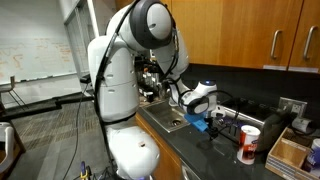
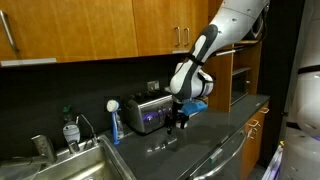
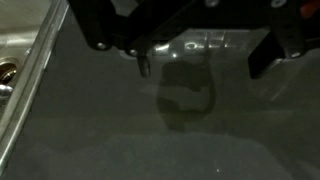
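Observation:
My gripper (image 2: 178,121) hangs just above the dark countertop (image 2: 200,150), pointing down, in front of a silver toaster (image 2: 150,112). In an exterior view the gripper (image 1: 213,120) is right beside the sink (image 1: 168,119), with a blue part on the wrist. In the wrist view the gripper (image 3: 200,62) comes in from the top. Its two dark fingers (image 3: 143,64) stand wide apart, open, with only bare countertop (image 3: 180,140) and their shadow between them. It holds nothing.
The steel sink (image 2: 85,165) with a faucet (image 2: 40,148) lies along the counter, and its rim (image 3: 25,70) shows at the wrist view's left. A soap bottle (image 2: 70,130) and a blue-and-white item (image 2: 114,120) stand near the toaster. A red-and-white can (image 1: 249,143) and a cardboard box (image 1: 290,150) stand beyond the gripper.

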`<action>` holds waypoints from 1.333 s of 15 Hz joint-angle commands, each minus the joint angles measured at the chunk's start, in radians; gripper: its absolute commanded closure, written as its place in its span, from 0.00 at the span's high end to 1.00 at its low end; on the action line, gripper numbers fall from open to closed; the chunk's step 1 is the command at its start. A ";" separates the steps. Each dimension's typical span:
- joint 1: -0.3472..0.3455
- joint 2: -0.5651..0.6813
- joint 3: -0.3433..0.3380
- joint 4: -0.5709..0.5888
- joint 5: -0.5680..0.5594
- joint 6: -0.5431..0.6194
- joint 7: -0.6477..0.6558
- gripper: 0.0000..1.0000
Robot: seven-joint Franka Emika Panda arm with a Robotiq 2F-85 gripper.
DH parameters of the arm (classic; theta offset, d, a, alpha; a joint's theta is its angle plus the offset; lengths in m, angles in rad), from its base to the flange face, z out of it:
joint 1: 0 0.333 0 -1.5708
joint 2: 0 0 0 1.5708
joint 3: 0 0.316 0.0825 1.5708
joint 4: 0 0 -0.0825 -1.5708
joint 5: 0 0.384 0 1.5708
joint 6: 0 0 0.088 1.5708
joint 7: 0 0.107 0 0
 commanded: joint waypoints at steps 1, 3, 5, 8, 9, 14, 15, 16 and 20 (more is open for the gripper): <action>0.032 0.005 0.030 -0.010 0.161 0.153 -0.063 1.00; 0.055 0.004 0.039 -0.008 0.243 0.215 -0.105 1.00; 0.073 0.004 0.046 -0.004 0.311 0.267 -0.140 1.00; 0.101 0.005 0.056 0.002 0.404 0.351 -0.190 1.00; 0.110 0.009 0.060 0.003 0.424 0.392 -0.204 1.00; 0.129 0.032 0.056 0.008 0.421 0.553 -0.196 1.00; 0.081 0.031 0.071 -0.015 0.260 0.571 -0.059 1.00; 0.072 0.043 0.067 -0.016 0.223 0.592 -0.039 1.00; 0.073 0.105 0.038 -0.005 0.250 0.657 -0.056 1.00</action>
